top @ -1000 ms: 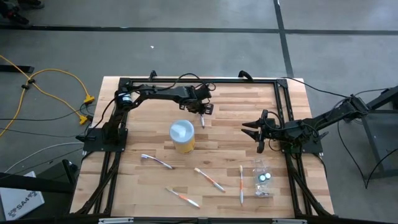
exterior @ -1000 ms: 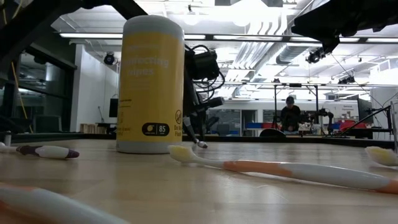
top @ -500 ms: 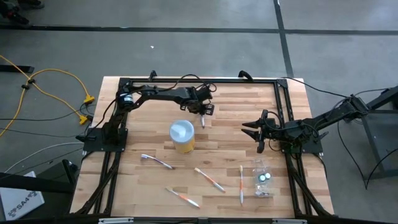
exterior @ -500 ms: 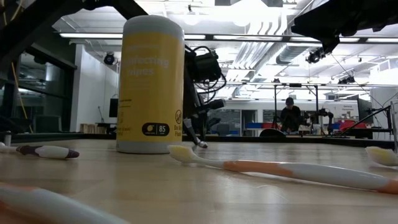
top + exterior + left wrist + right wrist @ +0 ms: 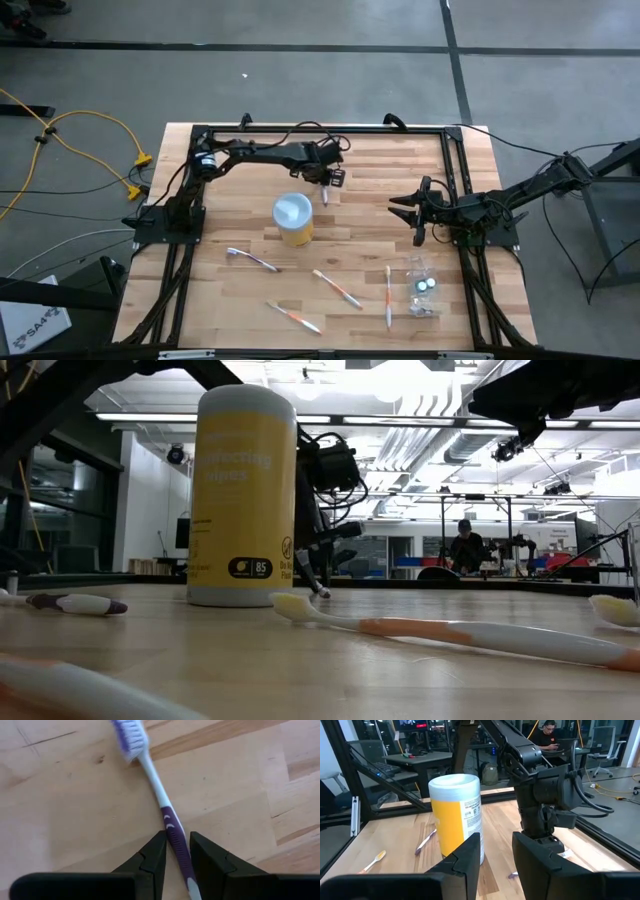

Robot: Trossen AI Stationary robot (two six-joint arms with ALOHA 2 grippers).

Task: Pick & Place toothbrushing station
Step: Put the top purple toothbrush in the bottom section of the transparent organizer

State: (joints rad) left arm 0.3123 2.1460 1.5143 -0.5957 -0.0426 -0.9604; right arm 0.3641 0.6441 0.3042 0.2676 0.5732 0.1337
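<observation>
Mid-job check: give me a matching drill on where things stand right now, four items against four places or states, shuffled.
Items:
1. purple toothbrush
2. yellow wipes canister
3. clear holder
4. right gripper

Places or states:
A. open and empty, at the table's right side
B. standing upright mid-table
C. lying flat on the wood at the left gripper
D. front right of the table, teal caps showing in it

Pairs: 1-C, 2-B, 3-D, 4-A

Canister [image 5: 293,219] stands mid-table [image 5: 370,170]; toothbrushes [image 5: 337,288] lie scattered in front of it, the clear holder [image 5: 423,287] to their right.
</observation>
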